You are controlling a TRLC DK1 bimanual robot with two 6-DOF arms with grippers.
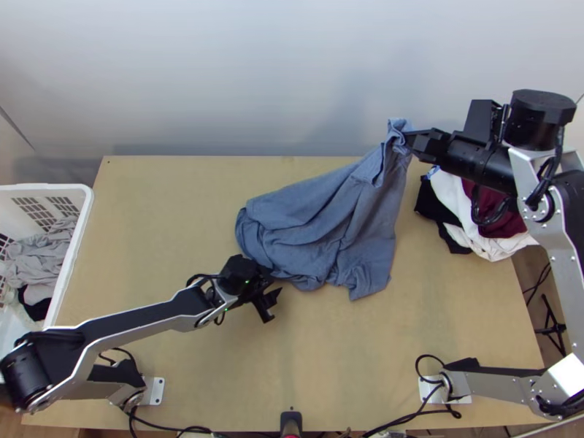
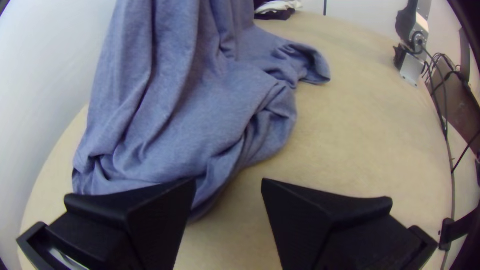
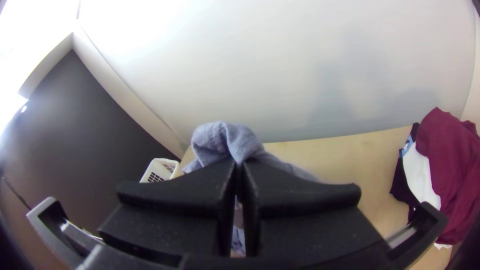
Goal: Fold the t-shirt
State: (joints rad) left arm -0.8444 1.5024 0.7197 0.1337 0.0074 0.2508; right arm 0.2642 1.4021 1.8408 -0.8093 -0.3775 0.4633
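R end effector (image 1: 409,138) raised, gripping bunched bit of t-shirt (image 1: 321,226); L end effector (image 1: 272,305) low, wide, nr its edge.

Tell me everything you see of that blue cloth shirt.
The greyish-blue t-shirt looks like soft fabric, unfolded and creased. The right gripper, its black fingers shut, holds one bunched part raised; the rest slopes down and lies rumpled on the light wooden table. The open left gripper is close by, gripping none.
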